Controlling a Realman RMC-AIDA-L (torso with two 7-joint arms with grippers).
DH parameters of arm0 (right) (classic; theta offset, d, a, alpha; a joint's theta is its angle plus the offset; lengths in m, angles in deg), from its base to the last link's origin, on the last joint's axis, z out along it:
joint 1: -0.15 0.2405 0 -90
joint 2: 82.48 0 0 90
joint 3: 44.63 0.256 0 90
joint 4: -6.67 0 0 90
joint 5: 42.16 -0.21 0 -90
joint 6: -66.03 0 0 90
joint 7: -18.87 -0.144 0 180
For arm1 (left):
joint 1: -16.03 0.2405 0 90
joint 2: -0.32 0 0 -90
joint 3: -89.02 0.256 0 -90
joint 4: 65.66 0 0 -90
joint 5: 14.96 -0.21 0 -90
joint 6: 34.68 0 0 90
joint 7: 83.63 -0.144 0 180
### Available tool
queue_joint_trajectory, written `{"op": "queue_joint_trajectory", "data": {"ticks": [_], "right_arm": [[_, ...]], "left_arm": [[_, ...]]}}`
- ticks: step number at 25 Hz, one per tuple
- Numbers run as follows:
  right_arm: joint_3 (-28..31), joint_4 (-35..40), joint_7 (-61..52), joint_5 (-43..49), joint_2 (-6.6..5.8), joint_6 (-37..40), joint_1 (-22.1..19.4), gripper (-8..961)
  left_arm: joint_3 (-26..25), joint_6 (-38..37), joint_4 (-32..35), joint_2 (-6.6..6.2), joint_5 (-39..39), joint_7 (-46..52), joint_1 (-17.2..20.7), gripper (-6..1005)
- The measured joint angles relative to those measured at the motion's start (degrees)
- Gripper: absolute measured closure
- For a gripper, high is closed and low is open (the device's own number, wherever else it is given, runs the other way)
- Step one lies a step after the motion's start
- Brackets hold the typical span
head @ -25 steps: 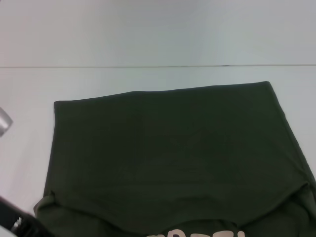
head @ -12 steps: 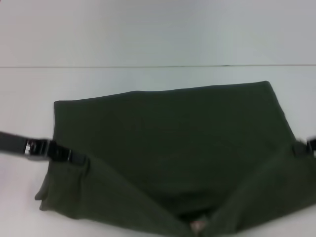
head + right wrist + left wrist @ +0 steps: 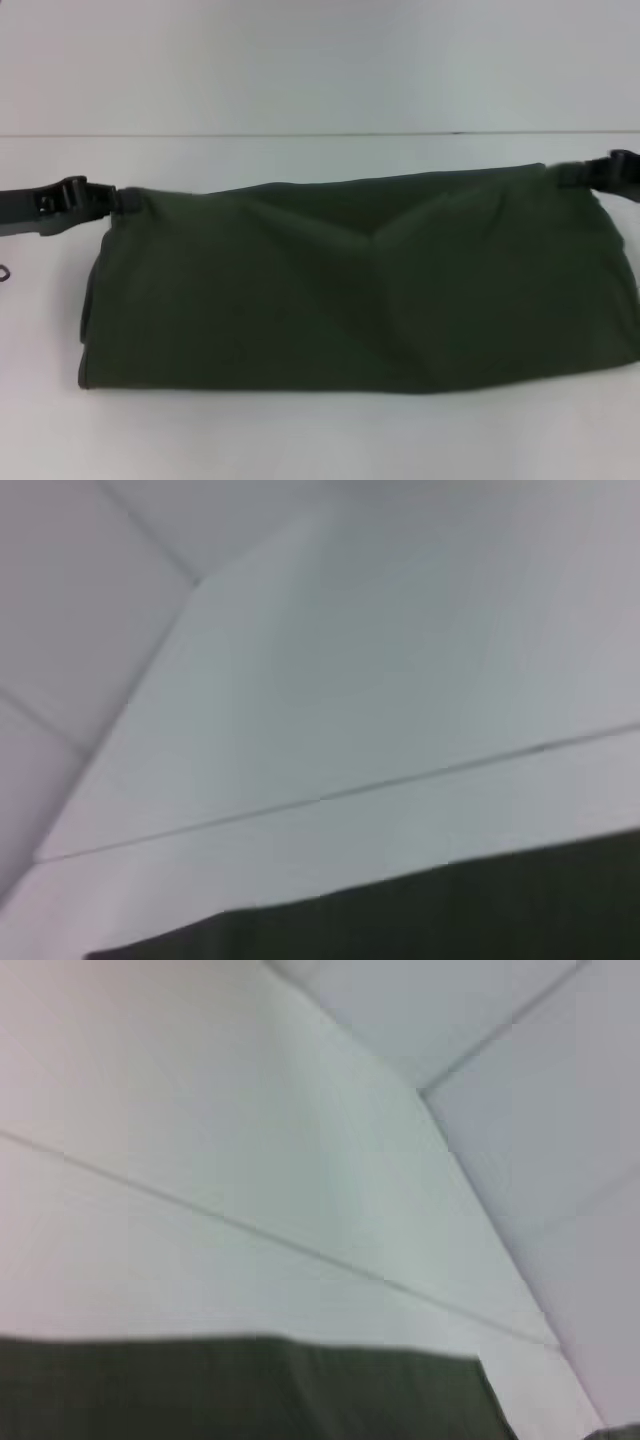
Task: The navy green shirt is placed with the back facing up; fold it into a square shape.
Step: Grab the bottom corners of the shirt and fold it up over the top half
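The navy green shirt [image 3: 350, 290] lies on the white table [image 3: 300, 430] as a wide doubled band, with its folded edge nearest me. My left gripper [image 3: 132, 200] is shut on the band's far left corner. My right gripper [image 3: 562, 174] pinches the far right corner. A shallow V-shaped crease runs across the top layer near the middle. In the left wrist view, the shirt [image 3: 240, 1390] shows only as a dark green strip against the white table. The right wrist view shows the shirt [image 3: 450, 910] the same way. Neither wrist view shows fingers.
A thin seam [image 3: 300, 134] crosses the table behind the shirt. Bare white surface lies beyond it and in front of the fold. A small dark object [image 3: 3, 272] peeks in at the left edge.
Both grippers have carried the shirt's near edge up and away from me to the far edge, so the shirt now lies doubled. The pale print seen earlier is covered.
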Motion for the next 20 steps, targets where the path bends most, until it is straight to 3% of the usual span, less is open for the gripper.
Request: {"op": "queue_joint_trajectory", "data": {"ticks": [5,8,11,12,20], "right_arm": [[-0.94,-0.31,7.01,-0.73,5.77,-14.00,1.45,930],[-2.09,-0.42,9.15,-1.02,8.10,-21.15,2.40,930],[-3.16,-1.93,11.51,-2.65,8.89,-26.50,3.25,930],[-3.41,-2.90,12.72,-4.07,8.90,-27.66,3.45,930],[-4.35,-5.15,15.90,-11.74,8.86,-33.41,3.24,929]], "left_arm": [[0.22,8.70,-2.39,1.92,4.17,-2.79,0.31,972],[0.35,13.99,-4.11,3.13,6.23,-4.98,0.35,972],[0.46,17.00,-4.50,4.13,6.72,-6.34,0.24,972],[0.95,20.29,-4.64,5.15,6.94,-7.42,-0.01,972],[1.35,27.49,-4.82,7.16,9.35,-9.36,0.11,971]]}}
